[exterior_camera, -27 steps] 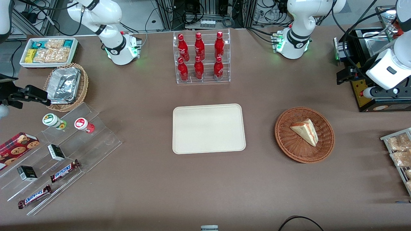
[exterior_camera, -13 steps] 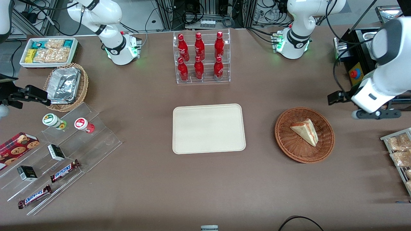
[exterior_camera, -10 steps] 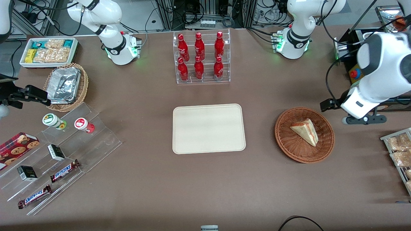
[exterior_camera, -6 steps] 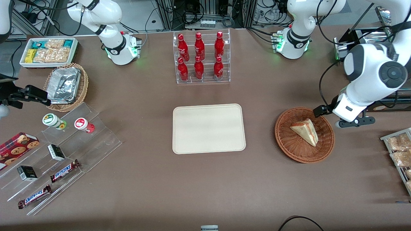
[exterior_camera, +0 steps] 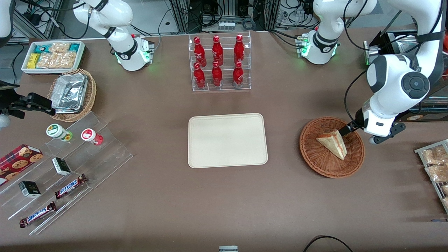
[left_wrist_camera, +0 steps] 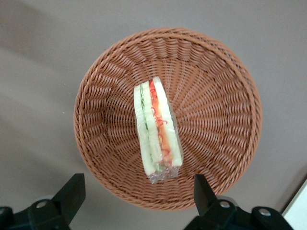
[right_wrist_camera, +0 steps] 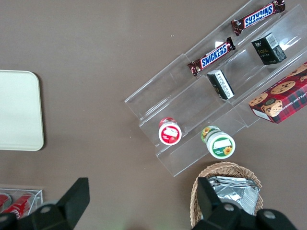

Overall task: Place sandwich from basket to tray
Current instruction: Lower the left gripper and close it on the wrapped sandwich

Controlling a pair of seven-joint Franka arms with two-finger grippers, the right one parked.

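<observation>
My gripper (left_wrist_camera: pixel 136 201) hung over the basket (left_wrist_camera: pixel 220 96) with its two fingers (left_wrist_camera: pixel 72 189) spread wide and nothing between them; in the front view the white wrist and hand showed plainly, the dark fingers reaching in over the basket's upper right. Directly below, the sandwich (left_wrist_camera: pixel 157 129) lay in the middle of the basket on its side, filling edge turned up toward the wrist camera, its red, white and green layers plain. What mattered for the grasp was its long axis: in the wrist view it ran away from the line joining my fingers, roughly square to it, so the fingers already stood either side of the wedge's narrow thickness. I judged that a mostly straight descent, with a small shift toward the basket's centre, would let them close across the bread faces. In the front view the sandwich (exterior_camera: pixel 332 142) sat with its pointed end toward the tray (exterior_camera: pixel 227 140). The tray lay well apart from the basket, toward the middle of the table, nothing on it.
</observation>
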